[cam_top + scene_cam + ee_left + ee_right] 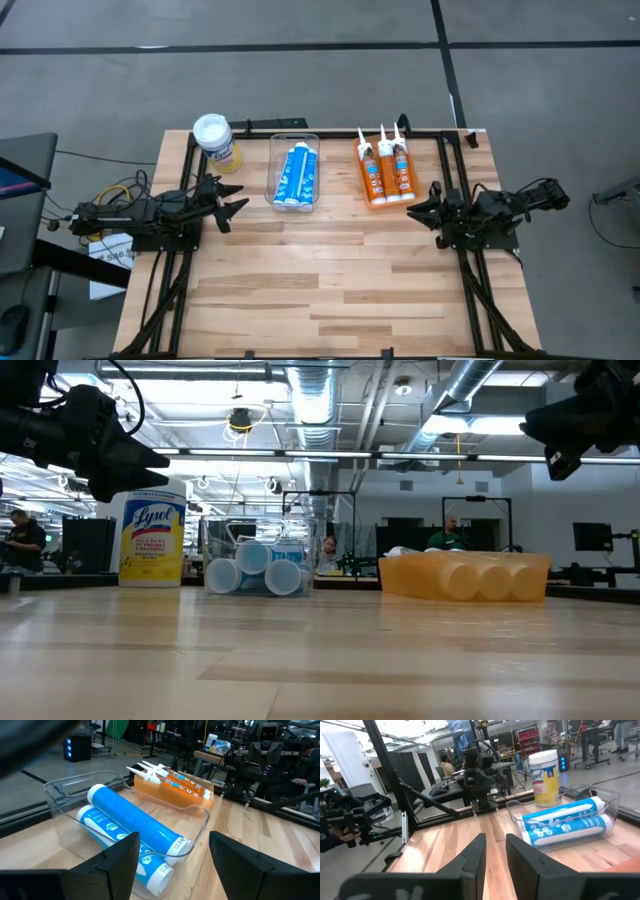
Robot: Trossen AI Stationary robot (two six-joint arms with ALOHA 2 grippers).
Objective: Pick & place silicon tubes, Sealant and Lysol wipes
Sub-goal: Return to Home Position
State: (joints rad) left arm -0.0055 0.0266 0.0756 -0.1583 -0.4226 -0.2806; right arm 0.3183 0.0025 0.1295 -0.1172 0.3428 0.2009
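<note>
Lysol wipes (215,138) stand beside clear bin (294,139) w/ blue tubes (297,175).

L arm (140,215) sits folded low at the left side of the desk (300,290). L pincer (237,199) points inward twd centre, fingers (120,857) spread wide, nothing btwn them. R arm (500,210) mirrors it at the right side. R pincer (414,210) faces inward, fingers (474,854) w/ only a narrow gap, empty. Both pincers hang above the desk, not touching it.

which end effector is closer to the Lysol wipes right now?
Left. The left end effector is close by the Lysol wipes; the right end effector is across the table, beyond the clear bin and orange tubes.
</note>
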